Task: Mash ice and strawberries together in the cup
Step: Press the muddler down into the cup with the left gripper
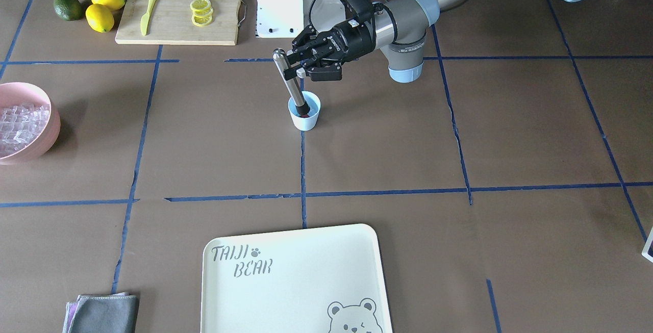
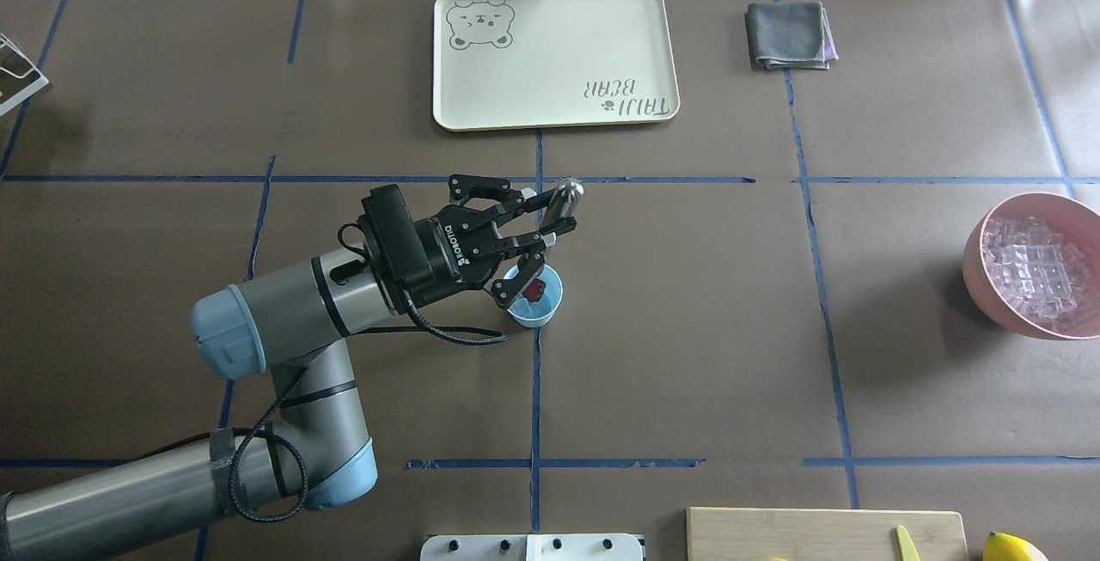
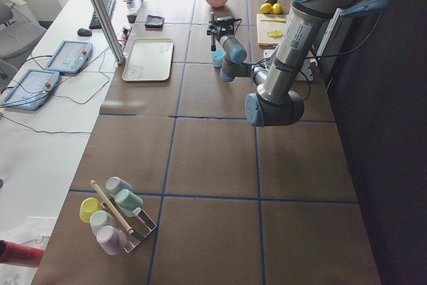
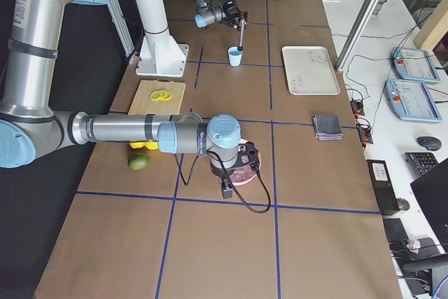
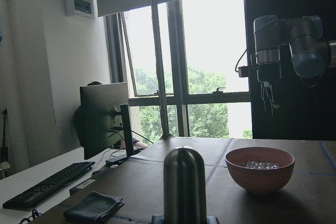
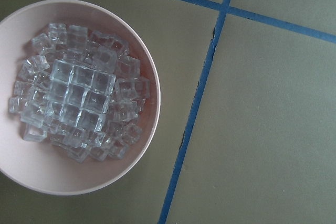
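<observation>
The pale-blue cup [image 1: 306, 119] [image 2: 550, 310] stands near the table's middle, on a blue tape line. A red strawberry [image 2: 534, 289] lies inside it. My left gripper [image 1: 295, 67] [image 2: 541, 217] is shut on a steel muddler [image 1: 289, 82] [image 2: 563, 200], which leans with its lower end down in the cup. Clear ice cubes [image 6: 79, 103] [image 2: 1031, 262] fill the pink bowl [image 6: 149, 129] [image 2: 975, 273]. I cannot tell if any ice is in the cup. My right gripper [image 4: 243, 161] hangs over that bowl. Its fingers are open, but too small to judge how far.
A cream bear tray [image 2: 554, 106] lies on the far side of the cup, with a grey cloth [image 2: 789, 34] beside it. A cutting board [image 1: 178, 29] holds lemon slices and a yellow knife, next to lemons [image 1: 104, 6]. A cup rack [image 3: 113, 215] stands at the table's left end.
</observation>
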